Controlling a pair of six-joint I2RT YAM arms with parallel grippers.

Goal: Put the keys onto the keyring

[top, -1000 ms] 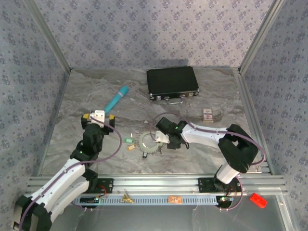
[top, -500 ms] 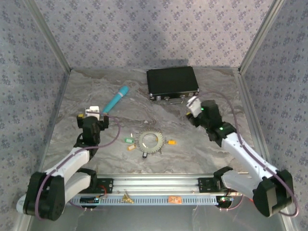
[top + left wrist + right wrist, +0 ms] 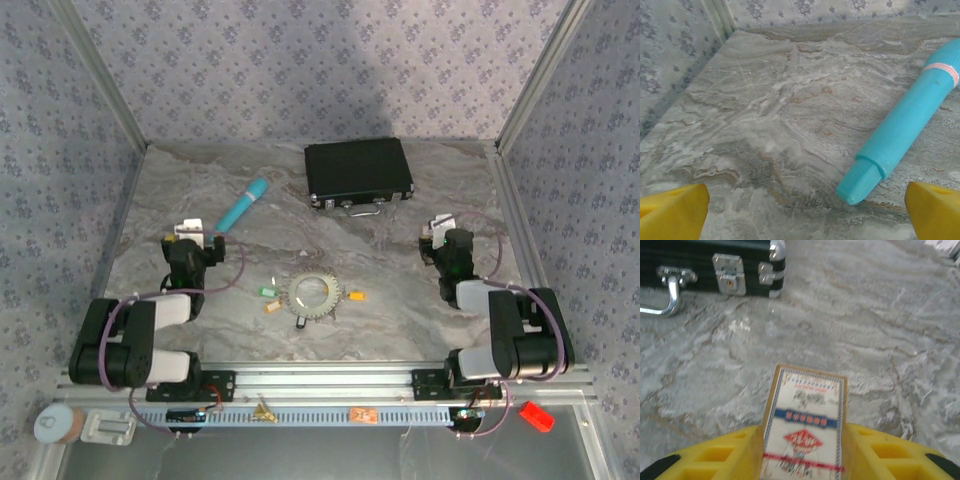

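Note:
The keyring (image 3: 313,295), a grey toothed ring, lies flat at mid table. Tiny keys lie around it: green (image 3: 267,291) and yellow (image 3: 272,307) on its left, orange (image 3: 357,295) on its right, a dark one (image 3: 300,322) at its near edge. Both grippers are far from them. My left gripper (image 3: 195,233) (image 3: 807,212) hangs above the table at the left, open and empty, yellow fingertips (image 3: 675,212) wide apart. My right gripper (image 3: 438,228) (image 3: 807,460) rests at the right, its fingers (image 3: 725,455) against both sides of a small printed box (image 3: 810,415).
A teal pen (image 3: 243,203) (image 3: 905,130) lies just ahead of the left gripper, tip between its fingers' line. A black case (image 3: 358,170) (image 3: 705,260) with metal latches stands at the back. Patterned walls close the left, right and rear.
My right arm left the ring, swung right and folded back down over the printed box. The left arm drew back and folded low. An orange key now lies to the right of the ring.

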